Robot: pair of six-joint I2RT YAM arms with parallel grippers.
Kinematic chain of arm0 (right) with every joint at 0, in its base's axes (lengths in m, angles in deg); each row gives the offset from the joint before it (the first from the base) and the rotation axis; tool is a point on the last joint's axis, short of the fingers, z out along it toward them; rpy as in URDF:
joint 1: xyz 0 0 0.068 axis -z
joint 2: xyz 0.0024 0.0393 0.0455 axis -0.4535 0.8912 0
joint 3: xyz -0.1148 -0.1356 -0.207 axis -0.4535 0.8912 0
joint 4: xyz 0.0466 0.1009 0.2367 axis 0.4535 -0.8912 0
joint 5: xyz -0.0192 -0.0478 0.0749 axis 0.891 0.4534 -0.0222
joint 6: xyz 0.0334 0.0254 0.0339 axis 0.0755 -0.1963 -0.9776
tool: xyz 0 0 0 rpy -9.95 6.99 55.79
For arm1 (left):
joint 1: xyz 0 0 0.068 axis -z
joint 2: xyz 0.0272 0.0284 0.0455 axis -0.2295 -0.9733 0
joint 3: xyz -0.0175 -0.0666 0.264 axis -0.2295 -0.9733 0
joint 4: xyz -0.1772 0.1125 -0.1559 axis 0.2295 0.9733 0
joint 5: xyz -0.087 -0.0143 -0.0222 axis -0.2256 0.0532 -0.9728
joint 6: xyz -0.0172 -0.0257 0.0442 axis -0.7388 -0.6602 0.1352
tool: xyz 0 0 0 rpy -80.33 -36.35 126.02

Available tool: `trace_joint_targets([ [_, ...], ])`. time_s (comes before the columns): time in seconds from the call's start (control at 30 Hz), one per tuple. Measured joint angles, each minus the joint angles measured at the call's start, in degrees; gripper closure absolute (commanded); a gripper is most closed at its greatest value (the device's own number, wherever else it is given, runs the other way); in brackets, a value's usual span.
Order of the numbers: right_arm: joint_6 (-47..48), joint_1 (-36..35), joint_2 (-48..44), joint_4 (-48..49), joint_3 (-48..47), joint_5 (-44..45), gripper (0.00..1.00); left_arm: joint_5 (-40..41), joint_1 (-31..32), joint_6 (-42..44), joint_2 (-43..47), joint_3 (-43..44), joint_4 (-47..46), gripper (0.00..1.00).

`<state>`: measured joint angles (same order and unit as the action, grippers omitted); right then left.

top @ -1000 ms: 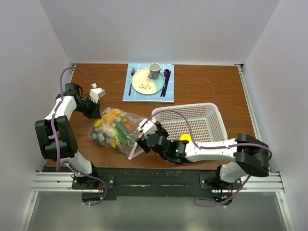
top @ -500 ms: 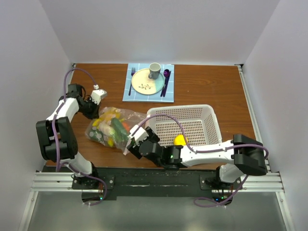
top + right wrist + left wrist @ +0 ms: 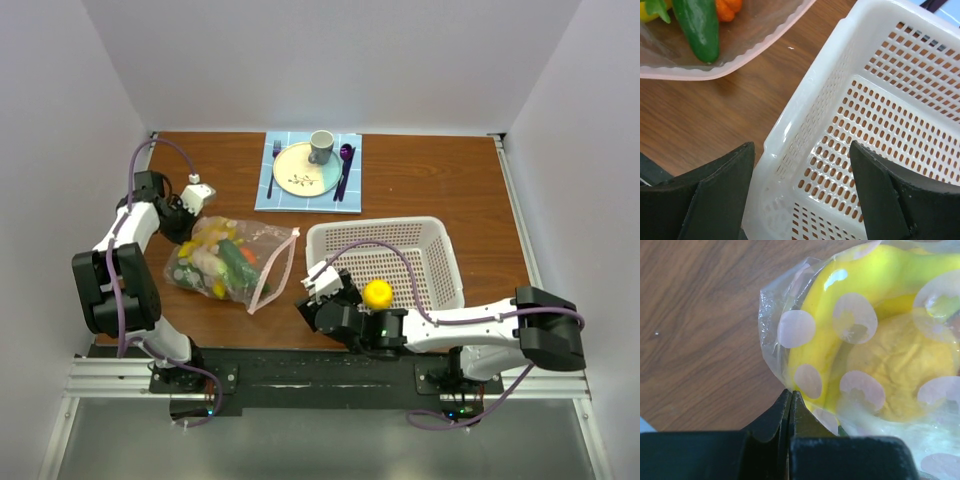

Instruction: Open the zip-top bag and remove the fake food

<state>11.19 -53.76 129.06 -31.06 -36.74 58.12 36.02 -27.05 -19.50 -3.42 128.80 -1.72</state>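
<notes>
Beside basket [image 3: 380, 224], right fingers [image 3: 720, 190] now off bag [image 3: 225, 262] (spread wide).

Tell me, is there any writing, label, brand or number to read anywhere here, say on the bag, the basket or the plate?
No readable text in any view.
The zip-top bag carries only pale dots.
The white basket shows only holes.
The plate bears a small dark mark, too tiny to tell if it is writing.
</notes>
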Motion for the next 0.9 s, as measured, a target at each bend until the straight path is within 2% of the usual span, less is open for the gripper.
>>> trace_joint_targets([
  [0.1, -1.6, 1.9, -1.2, 0.1, 1.3, 0.1, 0.24, 0.4, -0.1, 1.0, 0.0, 0.8, 0.2, 1.00],
  [0.3, -1.6, 8.5, -9.1, -3.8, 6.2, 1.8, 0.25, 0.1, -0.1, 1.6, 0.0, 2.5, 1.8, 1.00],
  [0.43, 1.0, 9.3, -11.1, -3.8, 6.3, 0.7, 0.23, -0.9, -0.1, 1.6, 0.0, 3.3, 2.7, 1.00],
  [0.5, 2.6, 8.0, -9.6, -3.3, 4.8, -0.4, 0.30, -1.2, -0.1, 1.5, 0.0, 3.3, 2.7, 1.00],
  [0.53, 3.5, 7.0, -8.2, -3.0, 3.5, -0.8, 0.42, -1.3, -0.1, 1.5, 0.0, 3.3, 2.8, 1.00],
  [0.63, 5.8, 4.2, -2.2, -0.3, -1.5, -3.9, 0.59, -1.5, 0.0, 1.4, 0.0, 3.3, 2.8, 1.00],
  [0.8, 7.7, 2.9, 6.2, 6.1, -5.9, -9.0, 0.61, -1.5, 0.0, 1.4, 0.0, 3.1, 2.7, 1.00],
  [0.9, 8.6, 2.9, 11.3, 9.2, -7.1, -11.4, 0.57, -1.5, 0.1, 1.4, 0.0, 2.5, 2.4, 1.00],
])
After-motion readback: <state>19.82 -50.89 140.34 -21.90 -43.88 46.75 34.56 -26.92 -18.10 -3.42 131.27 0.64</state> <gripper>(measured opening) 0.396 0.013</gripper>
